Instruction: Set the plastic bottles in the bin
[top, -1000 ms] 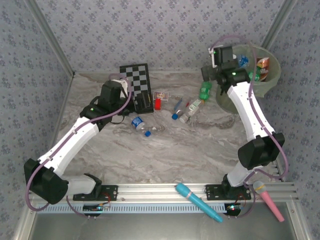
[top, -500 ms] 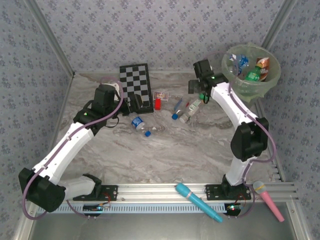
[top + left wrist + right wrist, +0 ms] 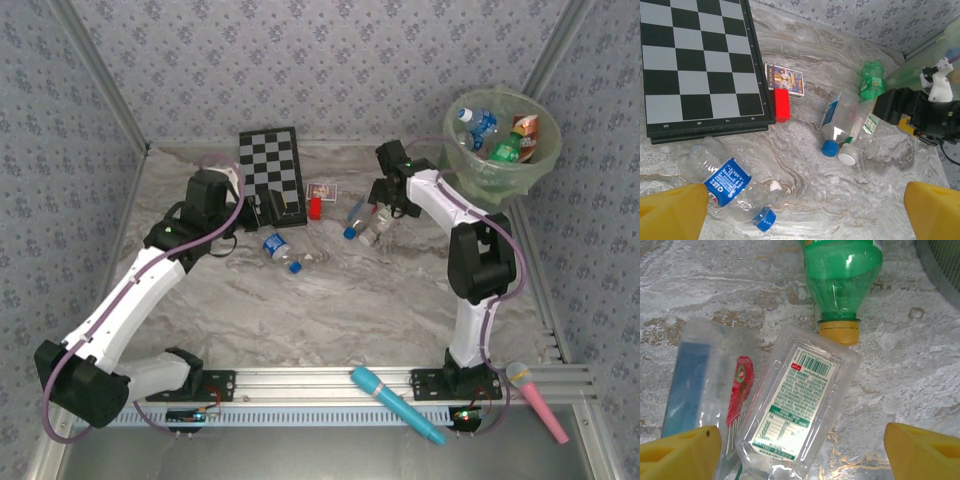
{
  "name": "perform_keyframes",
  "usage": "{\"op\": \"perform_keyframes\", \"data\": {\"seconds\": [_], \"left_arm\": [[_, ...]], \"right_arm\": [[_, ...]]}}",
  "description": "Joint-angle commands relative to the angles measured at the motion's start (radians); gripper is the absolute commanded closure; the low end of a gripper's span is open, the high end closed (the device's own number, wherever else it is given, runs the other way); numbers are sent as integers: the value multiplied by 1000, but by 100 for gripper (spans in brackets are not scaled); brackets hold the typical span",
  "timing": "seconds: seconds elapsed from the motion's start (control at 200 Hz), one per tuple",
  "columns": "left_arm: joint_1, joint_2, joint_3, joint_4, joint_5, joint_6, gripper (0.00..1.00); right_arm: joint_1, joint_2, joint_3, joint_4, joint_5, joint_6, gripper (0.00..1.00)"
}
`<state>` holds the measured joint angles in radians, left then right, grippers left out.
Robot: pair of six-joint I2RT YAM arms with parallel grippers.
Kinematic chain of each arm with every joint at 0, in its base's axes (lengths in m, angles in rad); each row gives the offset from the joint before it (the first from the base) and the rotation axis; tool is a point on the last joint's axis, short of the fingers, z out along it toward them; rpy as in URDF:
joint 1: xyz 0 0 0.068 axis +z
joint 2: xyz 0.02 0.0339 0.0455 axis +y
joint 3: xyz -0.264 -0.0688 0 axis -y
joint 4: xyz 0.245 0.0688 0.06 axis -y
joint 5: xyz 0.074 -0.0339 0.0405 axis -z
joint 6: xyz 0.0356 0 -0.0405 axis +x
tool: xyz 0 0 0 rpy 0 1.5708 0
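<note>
Hovering my right gripper (image 3: 801, 452) low over the cluster of bottles near the middle of the table, I have its yellow fingers (image 3: 680, 450) spread apart with nothing clamped. The flattened clear bottle (image 3: 800, 410) lies on the marble straight ahead of me, its near end reaching into the gap between the tips and touching neither, as far as I can see; its long axis runs away from me, leaning a little to the right, so a squeeze would, I judge, take it across its width rather than end to end; the blue-labelled bottle (image 3: 690, 385) lies roughly parallel on its left, close enough that the finger on that side might catch it as well; beyond, the green bottle (image 3: 842, 270) points its yellow cap (image 3: 839, 332) back at the clear one's far end, almost touching; the bin (image 3: 500, 182) stands at the far right corner, near this arm, with several bottles already inside, so the right arm is plainly the nearer one for this cluster; my left gripper (image 3: 802, 212) is wide open and empty above a lone blue-banded bottle (image 3: 725, 182), which lies slantwise just beside the chessboard (image 3: 695, 60), well apart from the bin.
</note>
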<state>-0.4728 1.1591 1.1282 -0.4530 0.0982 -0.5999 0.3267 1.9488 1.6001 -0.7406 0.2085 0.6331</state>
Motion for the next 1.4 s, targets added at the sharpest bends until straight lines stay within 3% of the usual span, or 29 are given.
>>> {"op": "perform_keyframes", "data": {"seconds": [0.0,0.54,0.825,1.034,1.394], "left_arm": [[5,-35,9,-20,14,11,0],[5,-44,13,-27,9,15,0],[5,-52,2,-25,2,14,0],[5,-47,3,-11,7,14,0],[5,-2,25,26,31,15,0]], "right_arm": [[-12,32,-14,7,-17,72,17],[-41,146,-11,49,-66,134,18],[-30,160,0,23,-40,101,32],[14,87,5,-6,51,32,37],[85,-130,13,-23,149,-112,38]]}}
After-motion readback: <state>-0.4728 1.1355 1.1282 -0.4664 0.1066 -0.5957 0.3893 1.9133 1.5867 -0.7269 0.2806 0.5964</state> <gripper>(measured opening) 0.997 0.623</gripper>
